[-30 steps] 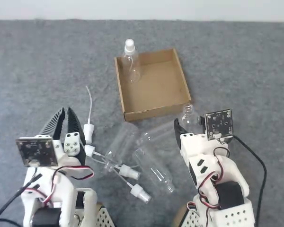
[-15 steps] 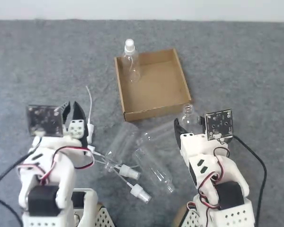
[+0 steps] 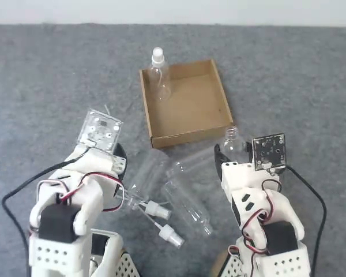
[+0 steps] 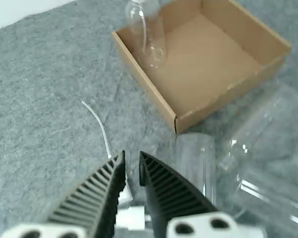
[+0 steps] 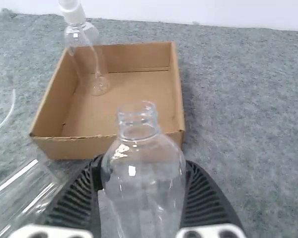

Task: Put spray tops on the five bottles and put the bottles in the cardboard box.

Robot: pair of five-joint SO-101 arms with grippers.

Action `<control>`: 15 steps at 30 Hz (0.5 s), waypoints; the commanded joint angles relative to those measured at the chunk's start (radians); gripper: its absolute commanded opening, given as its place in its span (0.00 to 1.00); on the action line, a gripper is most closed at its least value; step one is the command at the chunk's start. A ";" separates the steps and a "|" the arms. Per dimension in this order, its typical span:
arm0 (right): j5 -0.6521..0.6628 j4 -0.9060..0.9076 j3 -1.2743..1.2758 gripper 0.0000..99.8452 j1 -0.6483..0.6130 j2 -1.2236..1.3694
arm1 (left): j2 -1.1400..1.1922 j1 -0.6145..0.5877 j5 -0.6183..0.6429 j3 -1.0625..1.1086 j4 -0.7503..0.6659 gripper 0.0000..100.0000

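My right pincer (image 5: 144,201) is clamped on the open bottle (image 5: 141,163), upright just in front of the cardboard box (image 5: 109,141). It is thin, clear, empty plastic, so I judge it light, slick and easily dented. The body below the shoulder is the best hold, leaving the threaded neck free. My left pincer (image 4: 131,161) is narrowed over a white spray top (image 4: 133,218) on the tabletop (image 4: 39,99). It is small and hard with a limp dip tube, and I'd take it by the collar. One capped bottle (image 5: 84,49) stands in the box, and the loose bottles (image 3: 147,170) lie beside it
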 commanded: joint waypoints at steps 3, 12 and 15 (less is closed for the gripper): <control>-0.012 -0.090 0.018 0.01 0.061 -0.019 | 0.092 0.003 -0.180 -0.091 0.103 0.12; -0.012 -0.105 0.028 0.01 0.061 -0.019 | 0.330 0.110 -0.393 -0.085 0.229 0.15; -0.012 -0.105 0.028 0.01 0.061 -0.019 | 0.377 0.172 -0.399 -0.091 0.230 0.15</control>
